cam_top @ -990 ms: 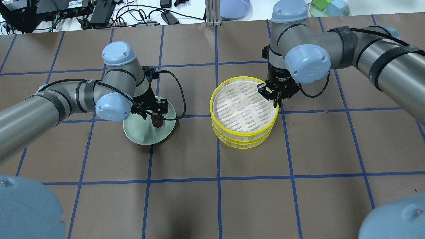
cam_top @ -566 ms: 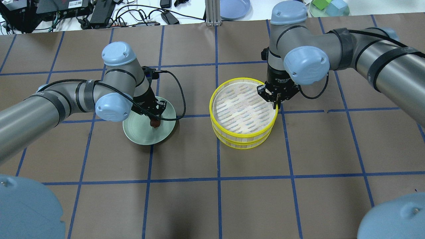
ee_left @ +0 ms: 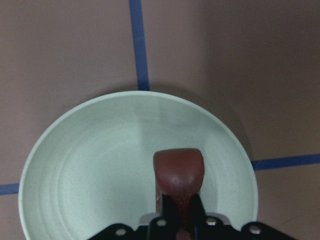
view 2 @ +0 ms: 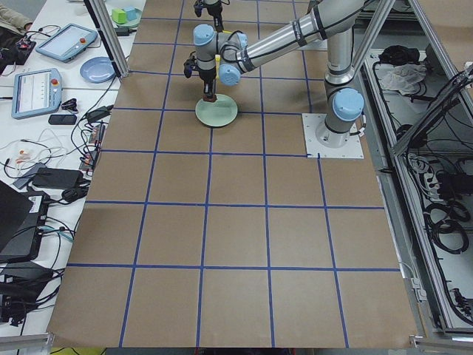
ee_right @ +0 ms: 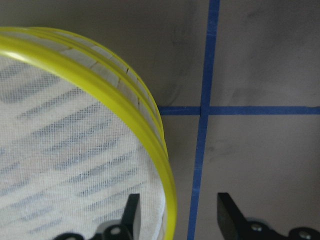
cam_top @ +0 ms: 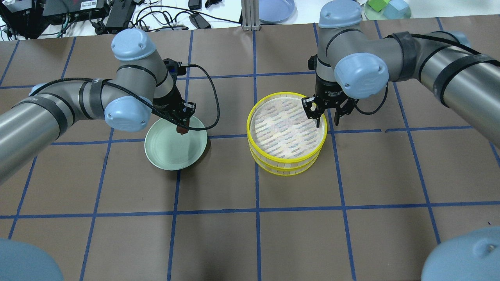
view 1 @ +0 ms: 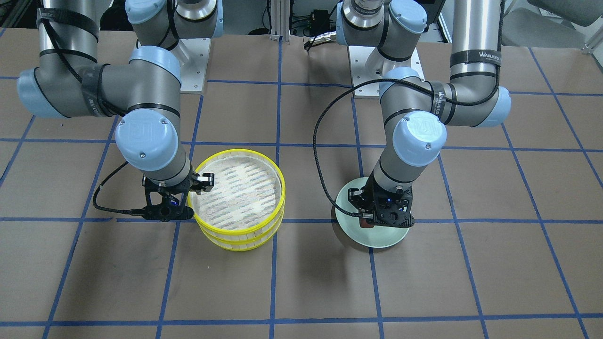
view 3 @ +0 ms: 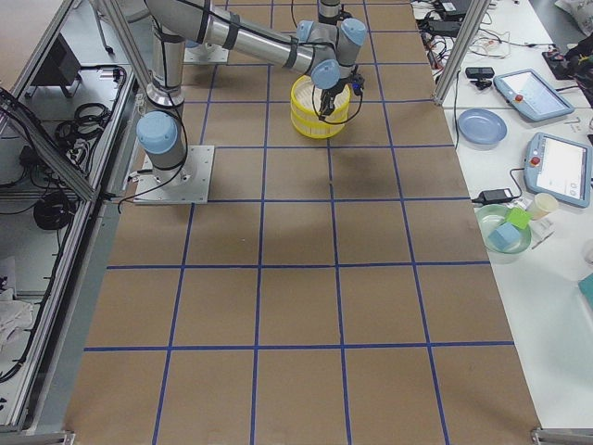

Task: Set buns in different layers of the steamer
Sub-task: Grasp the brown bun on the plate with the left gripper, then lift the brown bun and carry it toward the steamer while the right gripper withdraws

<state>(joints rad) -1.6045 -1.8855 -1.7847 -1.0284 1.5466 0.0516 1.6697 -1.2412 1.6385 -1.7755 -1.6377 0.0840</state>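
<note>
The left tool (cam_top: 181,125), pinching the brown bun (ee_left: 178,172), has lifted off the plate (cam_top: 164,152) ready to carry, while the right tool (cam_top: 326,119) has spread astride the top tray (cam_top: 287,130).

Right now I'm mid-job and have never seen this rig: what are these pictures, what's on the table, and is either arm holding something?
This is a robot with a left arm and a right arm, each ending in a two-finger gripper, over a brown table marked with blue tape. One picture looks down from behind the robot. One faces it from across the table, so the sides swap there. Two look along the table from its ends, and two come from cameras on the wrists.

On the table are a pale green plate and two stacked yellow-rimmed steamer trays. The left gripper is shut on the brown bun above the plate. The right gripper is open and holds nothing, its fingers either side of the top tray rim. The white bun shows in no picture.
</note>
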